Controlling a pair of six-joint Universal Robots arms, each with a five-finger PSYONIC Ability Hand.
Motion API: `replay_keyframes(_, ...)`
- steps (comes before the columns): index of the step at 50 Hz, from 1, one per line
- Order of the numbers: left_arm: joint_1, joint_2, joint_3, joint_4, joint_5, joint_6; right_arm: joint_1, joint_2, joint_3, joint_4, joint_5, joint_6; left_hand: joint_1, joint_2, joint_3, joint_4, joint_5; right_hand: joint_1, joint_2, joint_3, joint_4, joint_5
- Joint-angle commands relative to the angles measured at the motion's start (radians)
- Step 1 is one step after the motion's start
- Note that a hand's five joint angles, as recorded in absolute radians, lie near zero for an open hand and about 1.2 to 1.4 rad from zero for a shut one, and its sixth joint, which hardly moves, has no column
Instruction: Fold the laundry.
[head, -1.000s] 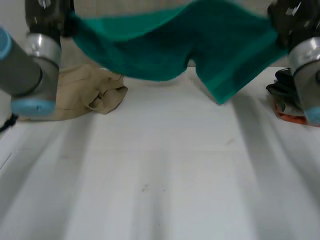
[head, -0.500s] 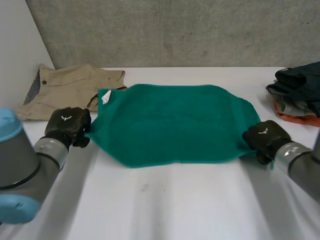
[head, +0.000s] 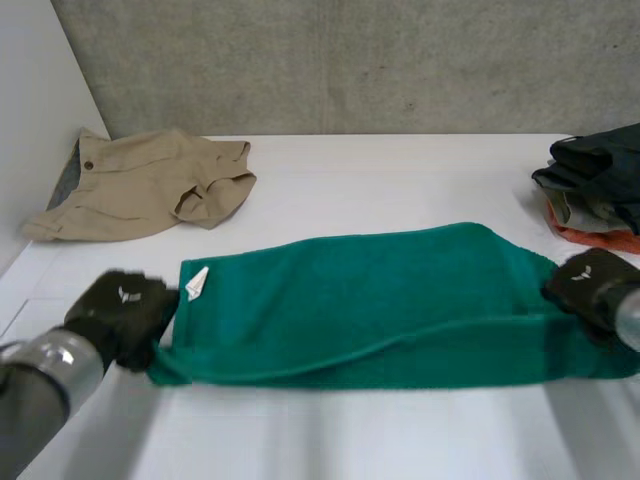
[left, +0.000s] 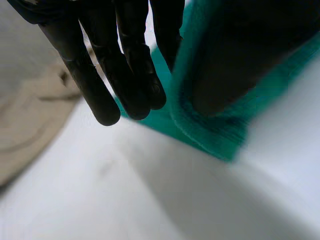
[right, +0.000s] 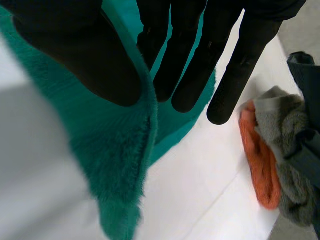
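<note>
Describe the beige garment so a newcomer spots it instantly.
White table, far left corner by the wall. The beige garment lies crumpled there, beyond the green towel. It is the only tan piece; the pile opposite is dark and orange.

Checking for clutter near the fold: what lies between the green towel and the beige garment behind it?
Nothing: in the head view a bare strip of white table separates the green towel from the beige garment.

The green towel (head: 370, 300) is showing fuzzy, matt terry cloth, lying on a tabletop (head: 400, 180) that is looking smooth and matt.
</note>
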Motion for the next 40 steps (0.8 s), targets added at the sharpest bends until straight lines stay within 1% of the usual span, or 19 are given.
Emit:
replay_keyframes(1,-0.029,-0.243,0.173,0.185,-0.036,-0.085,0.082,0.203,-0.132,-0.112,0.122,0.07,0.237,0.196,0.2,0.196,0.241,0.269,0.22,0.197,0.191,0.216)
replay_keyframes(2,-0.035,-0.274,0.203,0.19,-0.047,-0.085,0.093,0.232,-0.189,-0.117,0.162,0.069,0.237,0.196,0.2,0.196,0.241,0.269,0.22,0.197,0.191,0.216)
replay_keyframes(4,-0.042,-0.344,0.308,0.194,-0.083,-0.091,0.118,0.26,-0.263,-0.123,0.196,0.076,0.237,0.196,0.2,0.196,0.241,0.269,0.22,0.197,0.191,0.216)
replay_keyframes(7,-0.061,-0.395,0.445,0.202,-0.116,-0.092,0.188,0.293,-0.436,-0.167,0.219,0.092,0.237,0.196,0.2,0.196,0.241,0.269,0.22,0.197,0.191,0.216)
replay_keyframes(8,-0.073,-0.421,0.552,0.216,-0.137,-0.088,0.201,0.296,-0.479,-0.19,0.22,0.096,0.237,0.196,0.2,0.196,0.241,0.269,0.22,0.197,0.191,0.216)
replay_keyframes(9,-0.078,-0.43,0.609,0.226,-0.15,-0.092,0.211,0.298,-0.522,-0.221,0.224,0.1,0.237,0.196,0.2,0.196,0.241,0.269,0.22,0.197,0.191,0.216)
replay_keyframes(10,-0.078,-0.437,0.666,0.239,-0.159,-0.098,0.227,0.295,-0.601,-0.3,0.224,0.114,0.237,0.196,0.2,0.196,0.241,0.269,0.22,0.197,0.191,0.216)
replay_keyframes(12,-0.082,-0.441,0.816,0.281,-0.17,-0.1,0.234,0.287,-0.665,-0.406,0.224,0.137,0.237,0.196,0.2,0.196,0.241,0.269,0.22,0.197,0.191,0.216)
replay_keyframes(13,-0.082,-0.441,0.862,0.303,-0.17,-0.099,0.242,0.272,-0.711,-0.531,0.224,0.163,0.237,0.196,0.2,0.196,0.241,0.269,0.22,0.197,0.191,0.216)
replay_keyframes(14,-0.076,-0.44,0.904,0.328,-0.171,-0.105,0.242,0.26,-0.723,-0.596,0.224,0.178,0.237,0.196,0.2,0.196,0.241,0.269,0.22,0.197,0.191,0.216)
replay_keyframes(16,-0.073,-0.437,0.993,0.423,-0.176,-0.112,0.244,0.228,-0.722,-0.724,0.216,0.207,0.237,0.196,0.2,0.196,0.241,0.269,0.22,0.197,0.191,0.216)
replay_keyframes(17,-0.075,-0.435,1.005,0.458,-0.177,-0.115,0.242,0.197,-0.713,-0.826,0.211,0.226,0.237,0.196,0.2,0.196,0.241,0.269,0.22,0.197,0.191,0.216)
replay_keyframes(19,-0.068,-0.428,1.022,0.545,-0.183,-0.131,0.244,0.175,-0.699,-0.894,0.205,0.235,0.237,0.196,0.2,0.196,0.241,0.269,0.22,0.197,0.191,0.216)
replay_keyframes(22,-0.071,-0.408,1.008,0.605,-0.191,-0.132,0.247,0.157,-0.688,-0.881,0.196,0.238,0.237,0.196,0.2,0.196,0.241,0.269,0.22,0.197,0.191,0.216)
replay_keyframes(26,-0.064,-0.392,0.947,0.595,-0.194,-0.143,0.271,0.155,-0.661,-0.777,0.191,0.246,0.237,0.196,0.2,0.196,0.241,0.269,0.22,0.197,0.191,0.216)
replay_keyframes(28,-0.055,-0.385,0.869,0.59,-0.194,-0.161,0.277,0.155,-0.636,-0.741,0.188,0.246,0.237,0.196,0.2,0.196,0.241,0.269,0.22,0.197,0.191,0.216)
replay_keyframes(32,-0.027,-0.363,0.748,0.584,-0.191,-0.215,0.28,0.158,-0.547,-0.708,0.155,0.247,0.237,0.196,0.2,0.196,0.241,0.269,0.22,0.197,0.191,0.216)
replay_keyframes(33,-0.022,-0.362,0.722,0.584,-0.19,-0.226,0.28,0.158,-0.504,-0.7,0.135,0.247,0.237,0.196,0.2,0.196,0.241,0.269,0.22,0.197,0.191,0.216)
replay_keyframes(40,-0.016,-0.366,0.493,0.582,-0.18,-0.284,0.27,0.171,-0.293,-0.694,0.056,0.247,0.237,0.196,0.2,0.196,0.241,0.269,0.22,0.197,0.191,0.216)
